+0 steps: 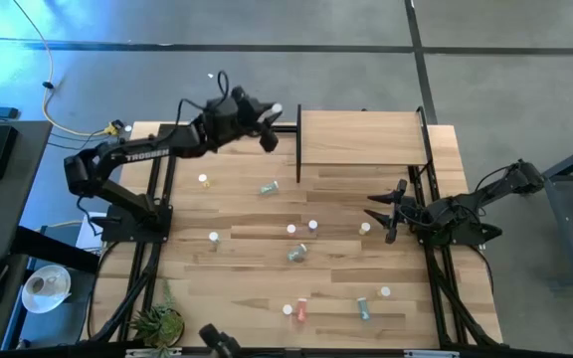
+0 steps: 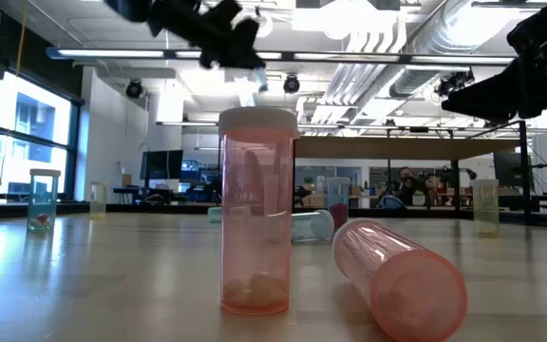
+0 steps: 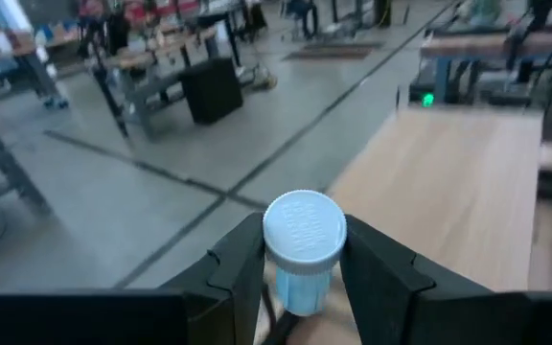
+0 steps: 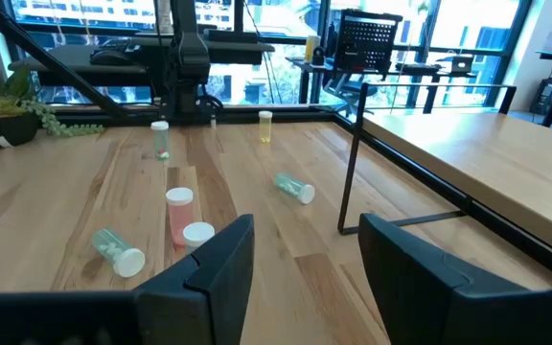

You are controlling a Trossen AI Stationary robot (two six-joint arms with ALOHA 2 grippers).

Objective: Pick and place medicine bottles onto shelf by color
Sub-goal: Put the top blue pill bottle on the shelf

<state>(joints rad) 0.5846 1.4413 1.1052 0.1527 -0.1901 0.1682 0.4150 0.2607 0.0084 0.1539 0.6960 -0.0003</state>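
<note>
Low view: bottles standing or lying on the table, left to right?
Greenish bottle → small yellowish bottle → upright pink bottle → lying pink bottle → far-right yellowish bottle. The bottle lying behind the pink pair overlaps them, so it is left out.

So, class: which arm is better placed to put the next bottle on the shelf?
Left. Its gripper already holds a blue bottle beside the shelf; the right gripper is open and empty over the table.

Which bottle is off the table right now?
The blue bottle with the white cap, clamped in the left gripper near the shelf edge. The others sit on the table.
</note>
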